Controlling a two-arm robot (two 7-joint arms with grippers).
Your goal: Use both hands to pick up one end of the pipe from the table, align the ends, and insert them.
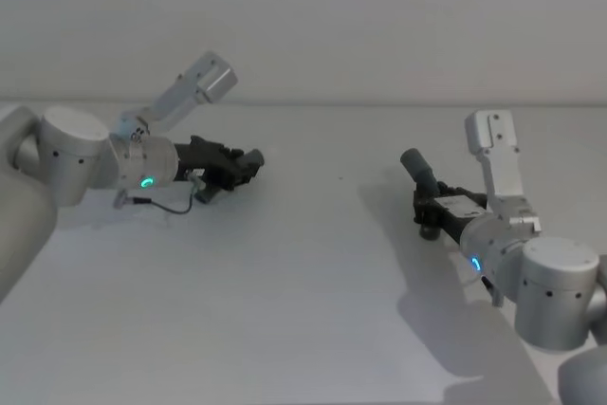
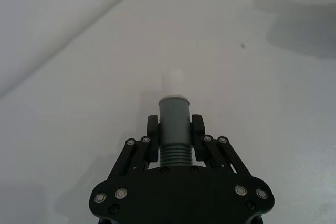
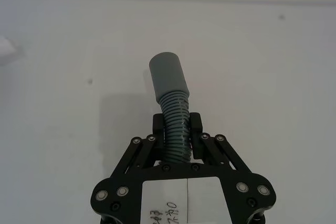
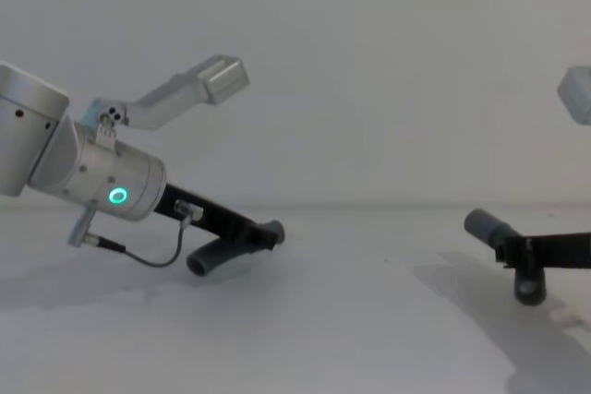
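Observation:
Two dark grey ribbed pipe pieces are held far apart over the white table [image 1: 303,282]. My left gripper [image 1: 248,163] at the left is shut on one piece [image 2: 174,124] at its smooth collar; the narrow white tip [image 2: 172,82] sticks out past the fingers. From the chest, this piece's other end [image 4: 211,260] curves down below the left gripper [image 4: 263,235]. My right gripper [image 1: 429,204] at the right is shut on the ribbed middle of the other piece [image 3: 176,129]. Its wide grey socket collar [image 3: 169,77] points up and toward the left arm, and its lower end [image 4: 529,288] hangs under the right gripper [image 4: 512,248].
A thin cable [image 1: 166,206] loops under the left wrist close to the table. Open white table surface lies between the two arms. A plain wall [image 1: 379,16] rises behind the table's far edge.

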